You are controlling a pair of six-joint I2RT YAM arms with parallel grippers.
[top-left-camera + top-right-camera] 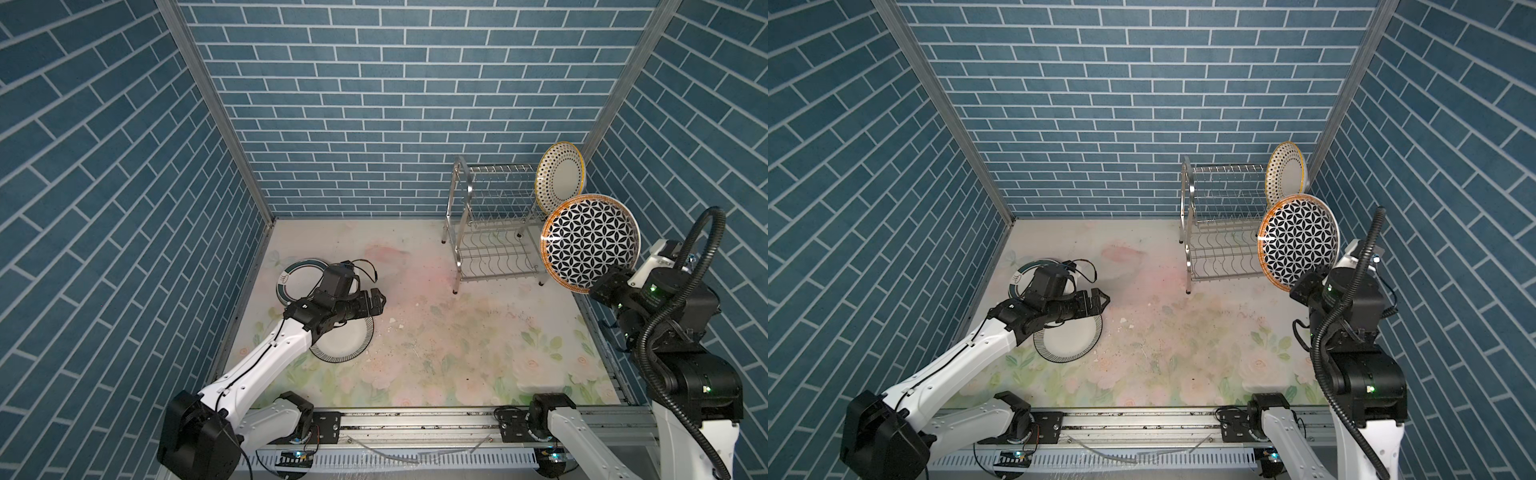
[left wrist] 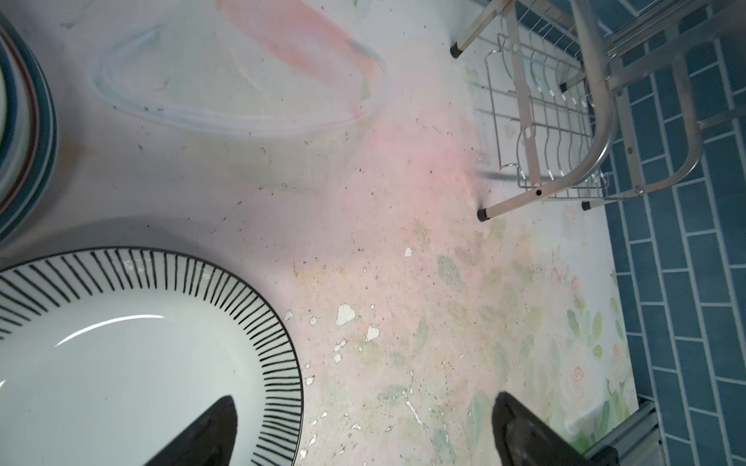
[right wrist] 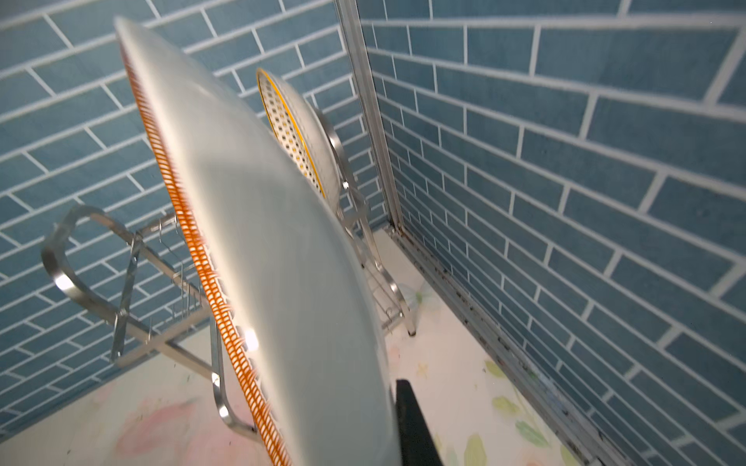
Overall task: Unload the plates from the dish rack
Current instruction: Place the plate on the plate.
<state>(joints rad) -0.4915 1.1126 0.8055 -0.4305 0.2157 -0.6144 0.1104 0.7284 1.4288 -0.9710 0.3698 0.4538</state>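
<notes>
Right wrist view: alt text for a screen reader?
A white plate with an orange-striped rim, held on edge by the right end effector, fills the frame. Behind it a yellow-rimmed dotted plate stands in the dish rack, near a corner of blue brick walls.

The left arm stretched low with the left gripper [image 1: 376, 301] spread wide and empty, while the raised right arm had the right gripper [image 1: 595, 287] clamped on the lattice plate [image 1: 590, 243] by its rim.
</notes>
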